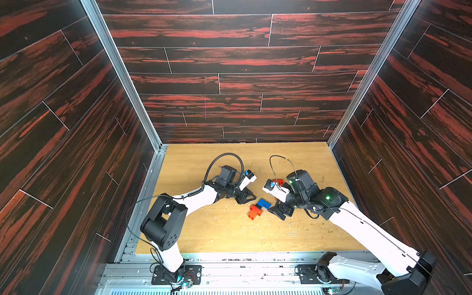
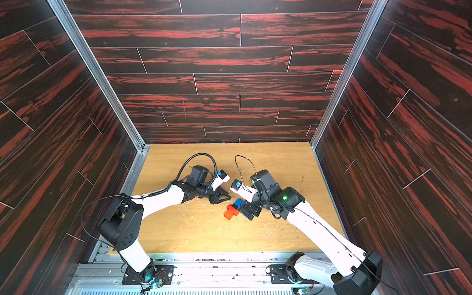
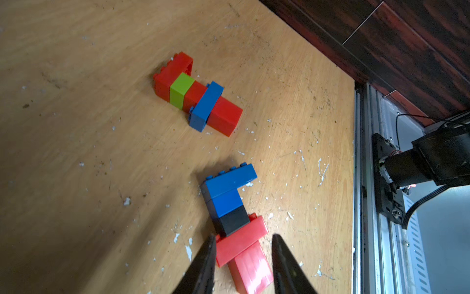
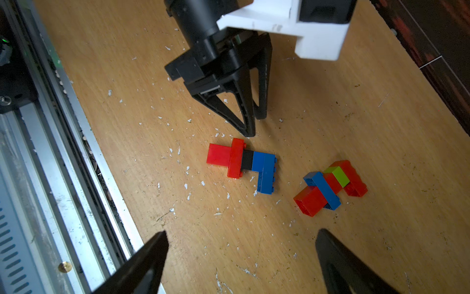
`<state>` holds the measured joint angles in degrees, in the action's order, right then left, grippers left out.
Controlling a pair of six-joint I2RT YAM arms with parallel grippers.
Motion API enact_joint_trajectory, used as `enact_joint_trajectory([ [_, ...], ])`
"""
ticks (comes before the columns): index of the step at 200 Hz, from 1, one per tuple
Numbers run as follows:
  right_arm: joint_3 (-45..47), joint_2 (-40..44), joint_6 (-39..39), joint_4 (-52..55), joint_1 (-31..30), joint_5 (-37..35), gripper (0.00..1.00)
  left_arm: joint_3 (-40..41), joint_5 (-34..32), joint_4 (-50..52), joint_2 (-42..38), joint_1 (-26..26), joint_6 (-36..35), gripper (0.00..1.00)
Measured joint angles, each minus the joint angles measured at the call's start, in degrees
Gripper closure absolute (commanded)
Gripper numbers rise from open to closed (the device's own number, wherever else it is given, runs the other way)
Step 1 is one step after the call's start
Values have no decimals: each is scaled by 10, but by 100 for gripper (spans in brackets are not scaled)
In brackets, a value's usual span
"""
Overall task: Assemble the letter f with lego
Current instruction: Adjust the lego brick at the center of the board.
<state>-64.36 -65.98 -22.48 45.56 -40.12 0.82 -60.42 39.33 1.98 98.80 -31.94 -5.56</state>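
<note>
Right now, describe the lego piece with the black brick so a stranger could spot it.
On the wooden table, two lego assemblies lie flat. Take the assembly beside the left gripper. Its neighbour has a lime green brick; this one has a black brick between red and blue.

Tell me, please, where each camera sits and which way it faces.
Both top views: high over the robot, looking down at the table; left arm, right arm, left gripper, right gripper show.
Left wrist: on the left arm, looking past its fingers at the lego.
Right wrist: on the right arm, facing the left gripper across the lego; its fingers show.
Shared: both wrist views show the red-black-blue build and the green-banded build.
</note>
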Motion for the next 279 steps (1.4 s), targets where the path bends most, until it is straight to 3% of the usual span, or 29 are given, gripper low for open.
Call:
enact_joint_trajectory([
  [21,0,0,9,3,0,-2,6,36,-21,1,-32,0,-5,67],
  [55,15,-2,31,-7,0,-15,6,103,-74,1,-105,1,-13,100],
  [103,50,-17,55,-29,0,-24,6,159,-133,3,-161,-12,-13,100],
  [181,110,-11,115,-60,37,-59,6,158,-197,32,-170,-99,-6,100],
  [233,135,64,146,-57,65,-64,6,55,-219,63,-77,-156,-12,100],
  [279,135,83,165,-56,67,-69,6,16,-229,75,-14,-184,-21,100],
])
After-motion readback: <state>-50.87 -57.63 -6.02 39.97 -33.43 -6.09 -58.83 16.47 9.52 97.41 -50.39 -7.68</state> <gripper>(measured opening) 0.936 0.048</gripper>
